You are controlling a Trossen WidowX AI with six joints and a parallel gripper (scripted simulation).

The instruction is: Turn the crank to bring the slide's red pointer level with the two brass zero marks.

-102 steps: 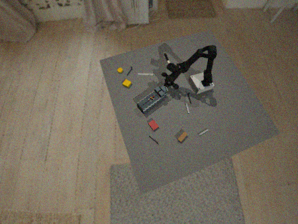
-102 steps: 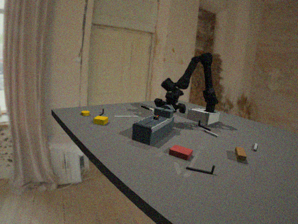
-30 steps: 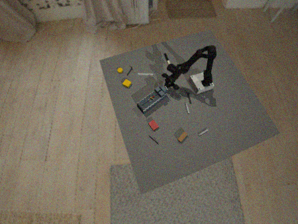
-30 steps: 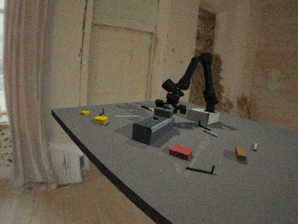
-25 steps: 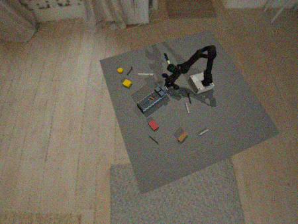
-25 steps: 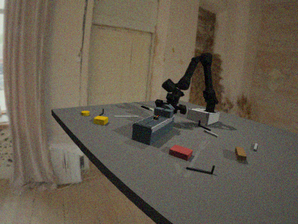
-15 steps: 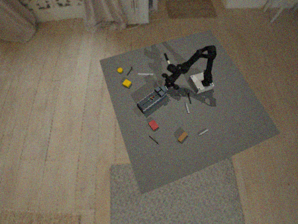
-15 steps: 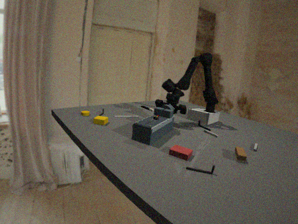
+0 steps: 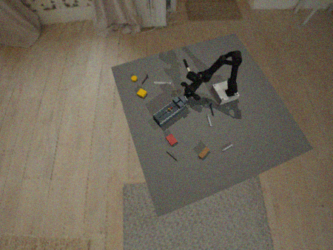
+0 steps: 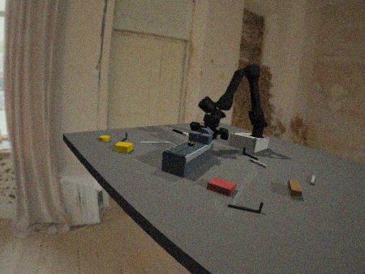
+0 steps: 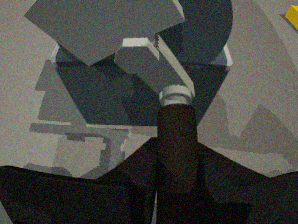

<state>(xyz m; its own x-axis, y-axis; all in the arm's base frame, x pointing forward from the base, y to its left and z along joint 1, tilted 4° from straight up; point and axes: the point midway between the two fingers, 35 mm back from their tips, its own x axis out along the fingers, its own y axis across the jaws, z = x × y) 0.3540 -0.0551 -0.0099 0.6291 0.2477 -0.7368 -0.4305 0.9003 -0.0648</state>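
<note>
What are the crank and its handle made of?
The crank looks like smooth grey metal, judging by its pale, crisp edges. The handle is dark brown and matte, perhaps wood or plastic; no grain shows to settle it.

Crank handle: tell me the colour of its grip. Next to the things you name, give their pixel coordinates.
Dark brown; the crank handle point(image 11: 177, 132) shows best in the wrist view.

matt dark brown handle point(image 11: 177, 145), metallic-looking grey collar point(image 11: 176, 95), matt grey tabletop point(image 9: 237, 163) point(image 10: 284, 235)
</note>
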